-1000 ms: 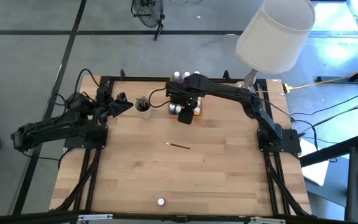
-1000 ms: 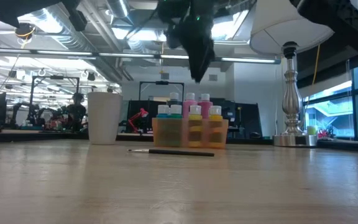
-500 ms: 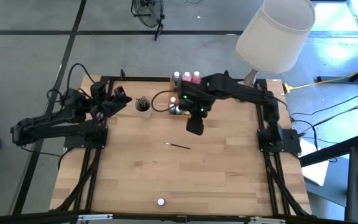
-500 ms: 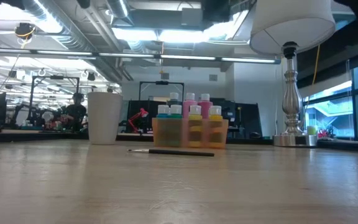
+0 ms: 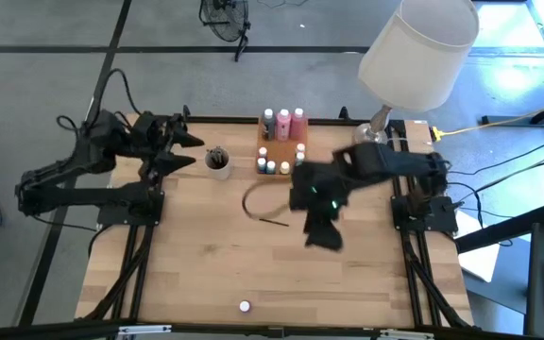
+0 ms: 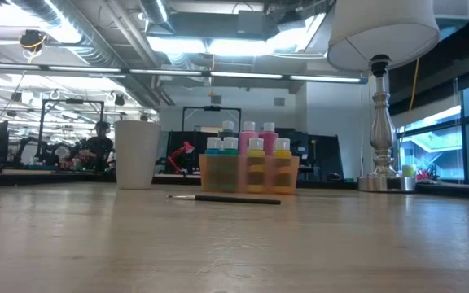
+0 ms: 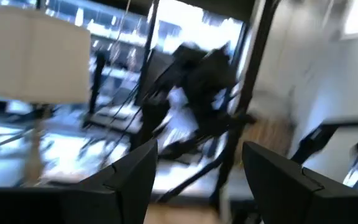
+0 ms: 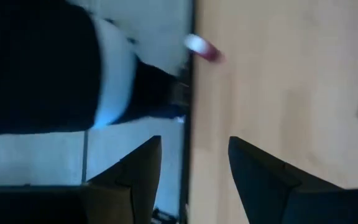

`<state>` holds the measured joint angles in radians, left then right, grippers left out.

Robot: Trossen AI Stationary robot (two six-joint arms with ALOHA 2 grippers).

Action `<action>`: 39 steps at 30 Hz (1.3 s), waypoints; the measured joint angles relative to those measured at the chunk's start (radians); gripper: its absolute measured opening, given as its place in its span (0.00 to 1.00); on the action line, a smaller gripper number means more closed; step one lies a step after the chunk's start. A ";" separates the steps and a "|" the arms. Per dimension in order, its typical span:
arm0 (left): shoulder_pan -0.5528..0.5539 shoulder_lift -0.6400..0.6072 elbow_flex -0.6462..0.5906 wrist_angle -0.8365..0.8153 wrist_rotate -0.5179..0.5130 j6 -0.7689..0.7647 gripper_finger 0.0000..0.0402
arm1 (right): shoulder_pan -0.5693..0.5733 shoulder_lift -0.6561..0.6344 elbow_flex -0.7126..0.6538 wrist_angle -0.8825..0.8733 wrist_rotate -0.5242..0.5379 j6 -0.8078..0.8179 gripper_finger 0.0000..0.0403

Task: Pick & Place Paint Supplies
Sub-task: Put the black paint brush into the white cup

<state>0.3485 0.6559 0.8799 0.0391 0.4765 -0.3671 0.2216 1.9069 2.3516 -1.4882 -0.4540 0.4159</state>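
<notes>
paint supplies grouped at the far middle of the wooden table [image 5: 206,274]: small white-capped paint pots [image 5: 274,166] and three taller squeeze bottles [image 5: 283,122] stand in a translucent orange tray [image 6: 247,173]. pots are stubby cylinders, blue and yellow bodies showing through the tray wall in the low view; bottles pink behind them. high view gives only caps and tops.

one thin dark paintbrush [image 5: 272,221] lies flat on the bare planks nearer the middle, apart from the tray. low view shows it as a slim black rod with a pale tip. more brushes stand in a small round cup [image 5: 217,161] just beside the tray; cup reads pale and matte from table height.

a lone pink squeeze bottle [image 5: 245,306] stands near the front edge; right wrist view catches it too, blurred.

left gripper [image 5: 185,150] raised beside the cup, fingers apart, nothing between them. right gripper [image 5: 324,236] hovers over mid-table near the loose brush; fingers apart in its wrist view, empty.

lamp [image 6: 380,49] with white shade and turned metal stem at the far right corner.
</notes>
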 joint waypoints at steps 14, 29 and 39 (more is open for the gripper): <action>-0.036 0.197 0.338 -0.773 -0.194 0.459 0.54 | 0.245 -0.019 0.003 0.239 0.244 0.104 0.45; -0.299 0.479 0.338 -0.926 -0.378 0.497 0.54 | 0.335 -0.031 0.003 0.232 0.271 0.148 0.45; -0.426 0.706 0.338 -0.943 -0.582 0.597 0.54 | 0.360 -0.031 0.003 0.214 0.271 0.137 0.45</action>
<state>-0.0772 1.3616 1.2175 -0.9038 -0.1056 0.2298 0.5813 1.8759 2.3543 -1.2741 -0.1833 0.5529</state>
